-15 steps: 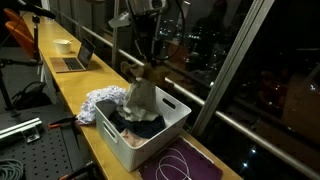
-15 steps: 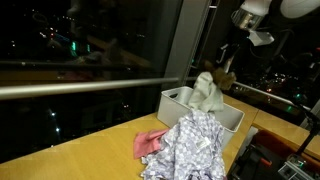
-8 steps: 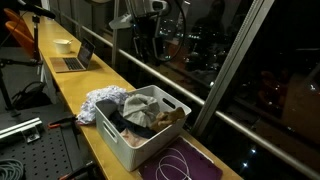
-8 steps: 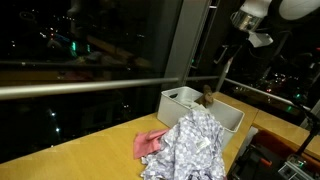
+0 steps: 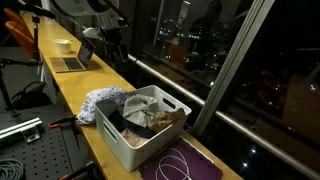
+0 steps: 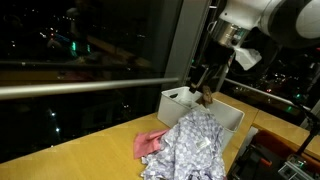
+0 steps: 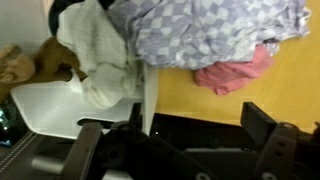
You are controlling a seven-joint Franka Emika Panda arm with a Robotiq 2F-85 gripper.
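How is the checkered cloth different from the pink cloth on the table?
The checkered cloth has grey and white squares; the pink cloth is plain. The checkered cloth is much larger than the pink cloth and partly covers it. Both lie crumpled on the table.

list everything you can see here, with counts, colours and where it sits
bin: one, white, on the wooden bench by the window
clothes in bin: heap, white, dark and tan, count unclear
checked cloth: one, grey and white, on the bench against the bin
pink cloth: one, pink, showing at the checked cloth's edge
laptop: one, grey, open, farther along the bench
mat: one, purple, beside the bin
cable: one, white, looped on the mat
robot arm: one, white, above the bin
jaws: open, empty, over the bench's window edge
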